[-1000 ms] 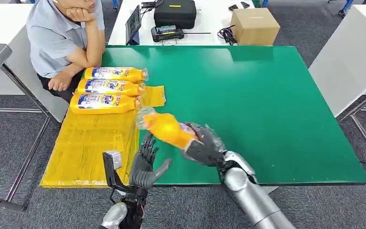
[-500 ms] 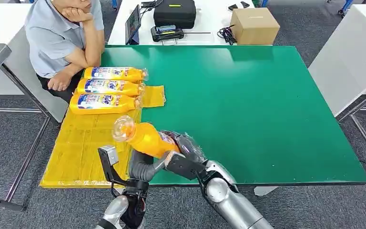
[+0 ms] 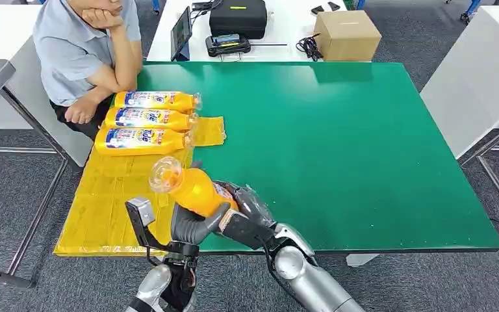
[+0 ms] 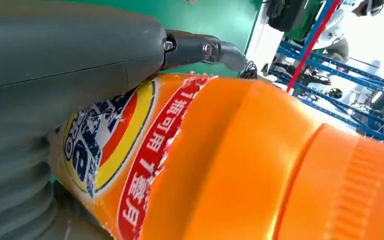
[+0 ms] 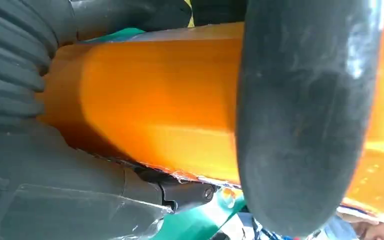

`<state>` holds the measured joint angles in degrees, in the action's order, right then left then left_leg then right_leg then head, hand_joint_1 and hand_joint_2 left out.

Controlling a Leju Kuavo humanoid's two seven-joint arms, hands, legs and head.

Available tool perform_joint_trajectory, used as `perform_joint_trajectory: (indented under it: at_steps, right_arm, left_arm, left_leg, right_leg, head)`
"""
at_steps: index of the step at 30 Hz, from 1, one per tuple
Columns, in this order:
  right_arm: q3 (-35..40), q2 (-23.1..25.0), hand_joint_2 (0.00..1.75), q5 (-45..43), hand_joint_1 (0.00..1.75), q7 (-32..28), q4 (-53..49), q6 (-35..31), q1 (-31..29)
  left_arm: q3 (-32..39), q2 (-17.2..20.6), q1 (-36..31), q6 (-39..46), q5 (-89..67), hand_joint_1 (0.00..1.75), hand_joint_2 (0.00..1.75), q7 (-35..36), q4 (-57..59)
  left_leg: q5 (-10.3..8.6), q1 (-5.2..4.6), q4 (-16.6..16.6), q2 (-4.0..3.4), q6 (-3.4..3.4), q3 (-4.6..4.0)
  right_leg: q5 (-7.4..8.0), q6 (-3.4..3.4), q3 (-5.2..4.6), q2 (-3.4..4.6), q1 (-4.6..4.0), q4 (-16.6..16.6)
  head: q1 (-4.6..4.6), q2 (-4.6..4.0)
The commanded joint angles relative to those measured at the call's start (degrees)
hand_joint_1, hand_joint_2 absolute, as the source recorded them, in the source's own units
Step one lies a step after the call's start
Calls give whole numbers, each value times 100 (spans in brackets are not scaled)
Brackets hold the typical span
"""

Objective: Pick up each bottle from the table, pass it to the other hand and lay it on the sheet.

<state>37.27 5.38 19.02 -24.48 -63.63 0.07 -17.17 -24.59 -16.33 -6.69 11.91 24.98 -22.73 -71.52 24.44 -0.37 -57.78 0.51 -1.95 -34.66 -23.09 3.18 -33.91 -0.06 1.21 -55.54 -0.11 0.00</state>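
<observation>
Fingers (image 3: 198,224) of the left hand (image 3: 191,227) wrap under the orange bottle (image 3: 195,190), and the right hand (image 3: 250,211) grips its lower end too. Both hands hold this one bottle up over the near edge of the green bench (image 3: 338,143), beside the yellow sheet (image 3: 114,201). From the head view, three more bottles (image 3: 146,120) lie side by side on the sheet. Close up, the left wrist view shows the bottle's label (image 4: 120,155) and ribbed cap (image 4: 355,195). One person (image 3: 81,49) sits at the far corner.
</observation>
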Motion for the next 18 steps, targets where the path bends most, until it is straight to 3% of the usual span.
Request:
perform_joint_trajectory:
  at_steps: [1,5,11,18]
  right_arm:
    - [192,-93,175,-161,0,135,479,287,-188]
    - [181,-65,175,-363,0,125,526,442,-182]
    - [246,-69,175,-101,0,171,24,-61,180]
    - [-154,-267,175,284,0,147,-838,-582,1086]
  left_arm:
    - [-124,98,-419,502,-401,175,175,-462,48]
    - [-139,108,-468,552,-481,175,175,-511,25]
    - [2,149,-306,755,-606,175,175,-594,-246]
    - [298,131,-27,1167,-1094,175,175,-740,-556]
  left_leg:
    - [5,7,0,2,12,15]
    - [5,8,2,7,11,17]
    - [9,11,2,3,13,21]
    - [10,9,2,7,12,18]
  right_leg:
    - [-6,-14,18,-6,-8,2]
    - [-7,-13,20,-11,-9,4]
    - [-10,-15,23,-8,-11,5]
    - [-12,-14,22,-10,-10,3]
  head:
    - [0,0]
    - [2,0]
    - [2,0]
    - [2,0]
